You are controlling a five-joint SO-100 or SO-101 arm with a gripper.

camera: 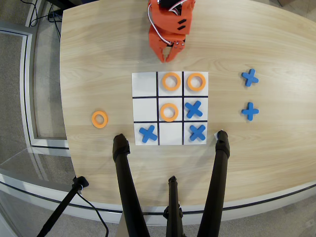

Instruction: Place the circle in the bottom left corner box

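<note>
In the overhead view the white nine-cell board (145,104) lies mid-table. Orange rings lie in its top middle cell (171,81), top right cell (196,82) and centre cell (169,112). Another orange ring (99,119) lies loose on the wood left of the board. The view's bottom left corner cell (137,141) holds a blue cross (148,133). The top left corner cell (144,84) is bare. My orange gripper (169,57) hangs above the board's top edge, its jaws together and empty, far from the loose ring.
Blue crosses lie in the middle right cell (194,109) and bottom right cell (197,132). Two more lie loose at the right (250,77) (250,111). Black tripod legs (126,187) (217,182) reach onto the table's near edge below the board.
</note>
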